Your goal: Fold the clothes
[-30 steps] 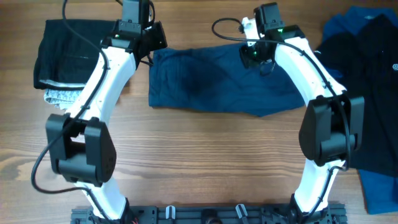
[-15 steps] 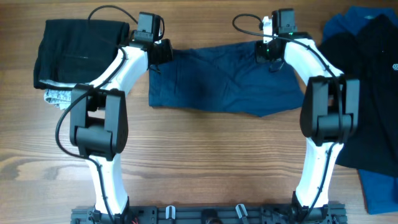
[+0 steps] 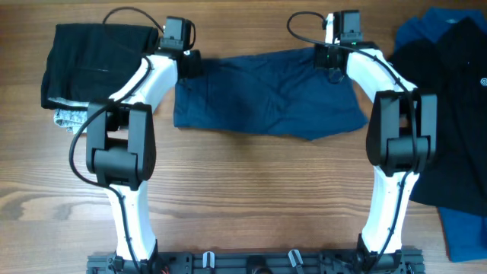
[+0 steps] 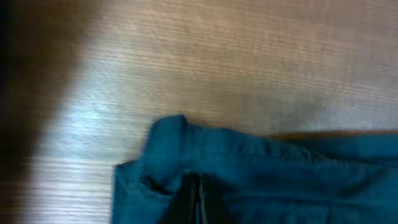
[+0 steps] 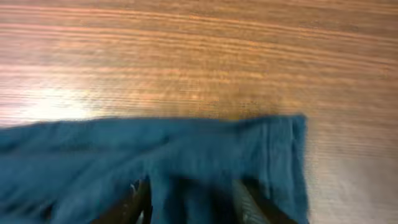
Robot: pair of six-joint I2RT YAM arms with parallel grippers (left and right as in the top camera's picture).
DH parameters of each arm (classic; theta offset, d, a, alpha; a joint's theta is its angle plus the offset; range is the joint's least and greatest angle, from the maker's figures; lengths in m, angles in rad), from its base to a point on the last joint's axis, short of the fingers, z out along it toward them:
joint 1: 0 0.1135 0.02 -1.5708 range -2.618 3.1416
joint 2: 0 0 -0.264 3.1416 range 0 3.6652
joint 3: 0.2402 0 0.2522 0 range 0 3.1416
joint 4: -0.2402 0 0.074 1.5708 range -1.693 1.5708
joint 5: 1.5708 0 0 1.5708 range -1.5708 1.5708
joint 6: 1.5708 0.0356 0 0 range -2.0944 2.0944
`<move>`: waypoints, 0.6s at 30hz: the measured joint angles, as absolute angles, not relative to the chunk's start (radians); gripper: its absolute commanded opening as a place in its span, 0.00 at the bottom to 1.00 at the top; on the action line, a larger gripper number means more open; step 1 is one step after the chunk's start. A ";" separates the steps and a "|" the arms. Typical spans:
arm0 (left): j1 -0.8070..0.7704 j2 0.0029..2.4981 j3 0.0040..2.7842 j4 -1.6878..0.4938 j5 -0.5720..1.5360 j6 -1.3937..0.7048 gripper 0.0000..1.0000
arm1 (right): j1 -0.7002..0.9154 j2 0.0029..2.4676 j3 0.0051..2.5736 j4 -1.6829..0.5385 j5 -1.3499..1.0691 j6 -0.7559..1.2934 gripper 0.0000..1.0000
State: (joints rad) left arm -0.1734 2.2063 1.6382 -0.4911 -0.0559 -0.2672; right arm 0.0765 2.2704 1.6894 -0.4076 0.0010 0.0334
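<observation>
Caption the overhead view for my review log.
Left gripper and right gripper at the far corners of navy shorts spread on a wooden table.

So the dark navy shorts are lying spread out sideways on the wood at the far middle of the table, mostly flat. A few soft creases are running across the fabric. The far edge is sitting pretty straight, while the near edge is slanting and dipping into a low point toward the right. In the left wrist view the shorts are bunching up at one corner, with a little fold of hem poking up off the wood. In the right wrist view the shorts are lying flatter, and a stitched hem is running down the right-hand edge.
</observation>
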 measured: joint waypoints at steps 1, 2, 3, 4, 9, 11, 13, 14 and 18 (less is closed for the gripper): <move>-0.169 2.170 1.664 -0.510 -0.054 -0.265 0.04 | 0.076 2.209 1.689 -0.477 -0.015 0.038 0.34; -0.169 2.146 1.670 -0.515 -0.045 -0.265 0.04 | 0.075 2.162 1.689 -0.535 -0.034 0.044 0.20; -0.170 2.103 1.678 -0.535 -0.009 -0.264 0.04 | 0.074 2.100 1.693 -0.599 -0.067 0.052 0.05; -0.174 2.064 1.682 -0.555 0.021 -0.264 0.04 | 0.073 2.043 1.694 -0.690 -0.102 0.053 0.04; -0.248 1.980 1.721 -0.652 0.160 -0.279 0.04 | 0.075 1.908 1.699 -0.967 -0.323 0.043 0.04; -0.279 2.018 1.721 -0.657 0.201 -0.284 0.04 | 0.081 1.911 1.647 -0.987 -0.367 0.017 0.04; -0.311 2.086 1.720 -0.659 0.237 -0.291 0.04 | 0.099 1.917 1.556 -0.952 -0.396 -0.009 0.04; -0.325 2.119 1.720 -0.659 0.248 -0.291 0.04 | 0.112 1.921 1.502 -0.896 -0.418 -0.017 0.04; -0.363 2.212 1.716 -0.655 0.283 -0.291 0.05 | 0.134 1.925 1.335 -0.776 -0.484 -0.029 0.04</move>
